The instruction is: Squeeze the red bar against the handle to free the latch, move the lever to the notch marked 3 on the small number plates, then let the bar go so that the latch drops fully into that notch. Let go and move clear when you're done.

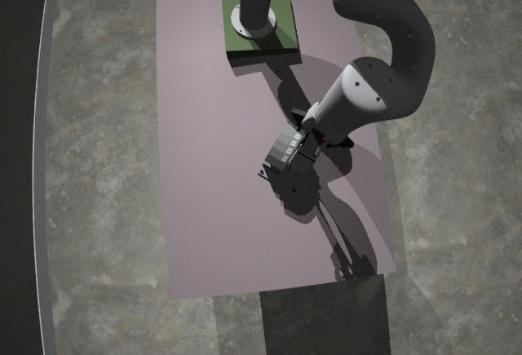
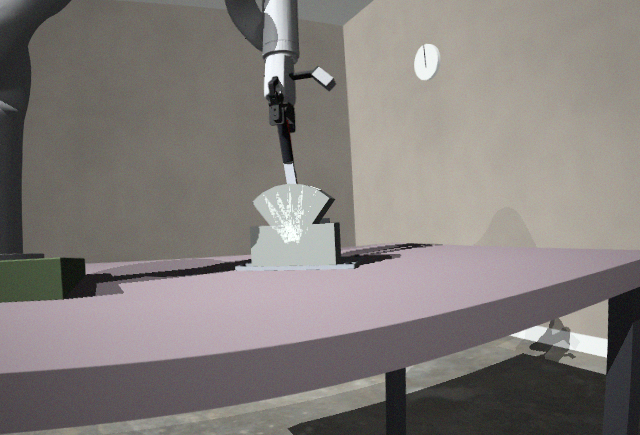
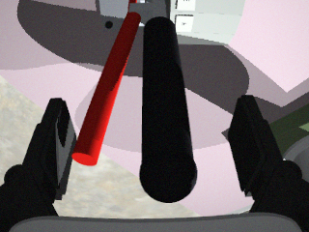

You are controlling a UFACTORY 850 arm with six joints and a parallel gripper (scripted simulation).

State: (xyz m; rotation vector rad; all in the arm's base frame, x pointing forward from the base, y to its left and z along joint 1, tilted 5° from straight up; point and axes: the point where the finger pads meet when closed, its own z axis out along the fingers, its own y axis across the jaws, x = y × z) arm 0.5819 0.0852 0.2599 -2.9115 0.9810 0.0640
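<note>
The lever's black handle (image 3: 166, 110) points up at the wrist camera, with the red bar (image 3: 110, 91) splayed away from it on its left. My gripper (image 3: 152, 116) is open wide; its two fingers stand on either side of the handle and bar, touching neither. In the side view the gripper (image 2: 281, 115) sits over the handle top, and the lever (image 2: 287, 153) rises nearly upright, leaning slightly left, from the grey fan-shaped quadrant (image 2: 292, 208). Small number plates (image 3: 184, 0) line the quadrant's edge; their digits are too small to read. The quadrant also shows in the overhead view (image 1: 283, 148).
The green block (image 1: 258, 22) under the arm's base stands at the far end of the pink table. The arm's wrist (image 1: 379, 85) hangs over the mechanism's right side. A wall clock (image 2: 426, 61) is far behind.
</note>
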